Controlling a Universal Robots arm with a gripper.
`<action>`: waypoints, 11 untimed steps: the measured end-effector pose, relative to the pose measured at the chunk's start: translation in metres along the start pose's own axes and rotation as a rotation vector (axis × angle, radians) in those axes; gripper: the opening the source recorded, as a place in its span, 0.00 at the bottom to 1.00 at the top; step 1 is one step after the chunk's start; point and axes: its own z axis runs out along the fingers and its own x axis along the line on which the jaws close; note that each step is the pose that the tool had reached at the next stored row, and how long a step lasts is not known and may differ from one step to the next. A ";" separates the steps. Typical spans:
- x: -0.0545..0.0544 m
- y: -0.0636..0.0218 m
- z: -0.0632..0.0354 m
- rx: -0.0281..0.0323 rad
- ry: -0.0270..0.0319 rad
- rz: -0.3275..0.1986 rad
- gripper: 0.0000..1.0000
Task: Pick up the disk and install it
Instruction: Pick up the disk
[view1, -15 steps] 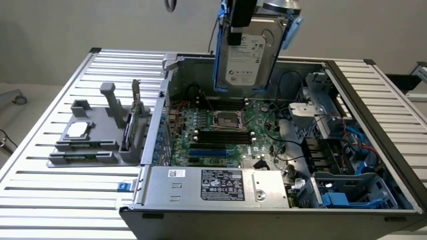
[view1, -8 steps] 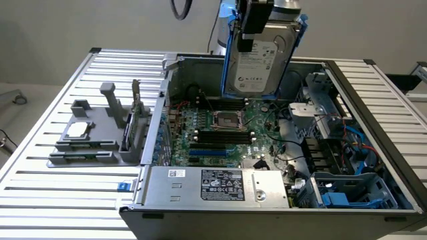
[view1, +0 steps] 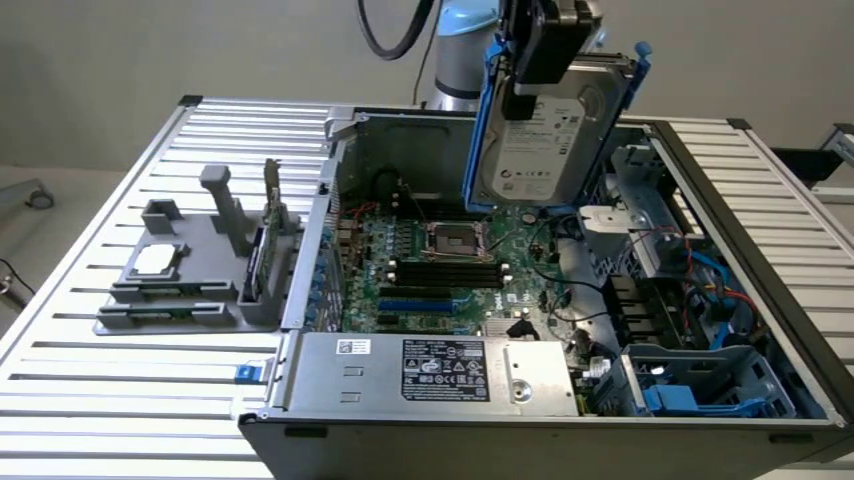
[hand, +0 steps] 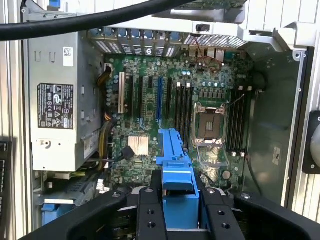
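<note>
Disk (view1: 545, 140) hangs upright over the open computer case (view1: 534, 445), toward the table's (view1: 120, 400) far edge, clamped at its blue-framed edge in the part-closed tool (hand: 180, 210). Carry it steady, vertical and clear of the case walls.

The gripper (view1: 539, 70) clamps the disk (view1: 550, 140) by its upper edge (white label outward, blue frame down both sides). Below the gripper lies the motherboard (view1: 427, 270) inside the open computer case (view1: 467, 445); the blue drive cage (view1: 707, 385) sits well below it, nearer the camera.
</note>
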 end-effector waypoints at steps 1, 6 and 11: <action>0.003 -0.0020 -0.0001 0.0000 0.0001 0.000 0.33; 0.017 -0.0088 -0.0007 0.0000 0.0000 0.000 0.33; 0.031 -0.0139 -0.0014 0.0000 0.0001 0.000 0.33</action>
